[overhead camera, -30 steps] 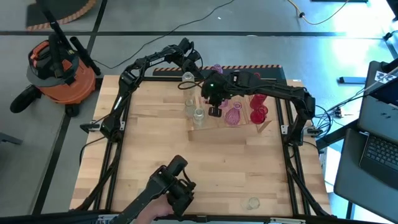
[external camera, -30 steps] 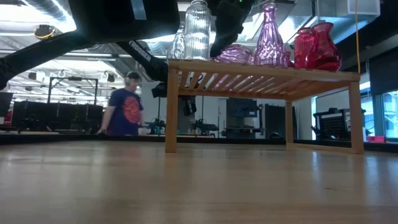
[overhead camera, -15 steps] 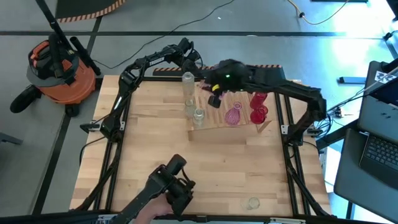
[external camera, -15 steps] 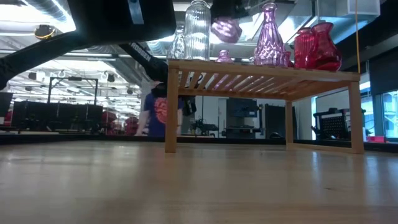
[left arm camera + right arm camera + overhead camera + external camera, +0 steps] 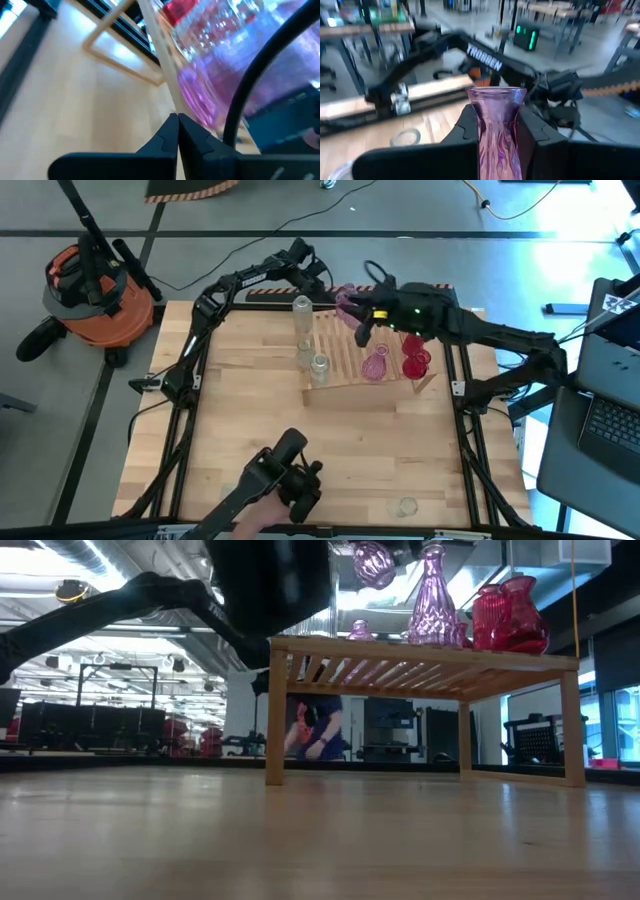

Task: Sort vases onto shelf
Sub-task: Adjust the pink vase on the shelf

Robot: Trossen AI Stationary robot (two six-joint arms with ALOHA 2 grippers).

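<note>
Lifted off the slats, the pink vase (image 5: 346, 302) now hangs clamped by its neck in the right gripper (image 5: 357, 314), above the shelf's (image 5: 340, 352) far edge; the left gripper (image 5: 310, 277), clenched empty, waits beside.

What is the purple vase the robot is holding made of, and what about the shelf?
The purple vase, gripped by the right gripper, looks like tinted glass: shiny, ribbed, and light seems to pass through it. The shelf looks like pale bare wood, with slats, visible grain and a matte finish.
</note>
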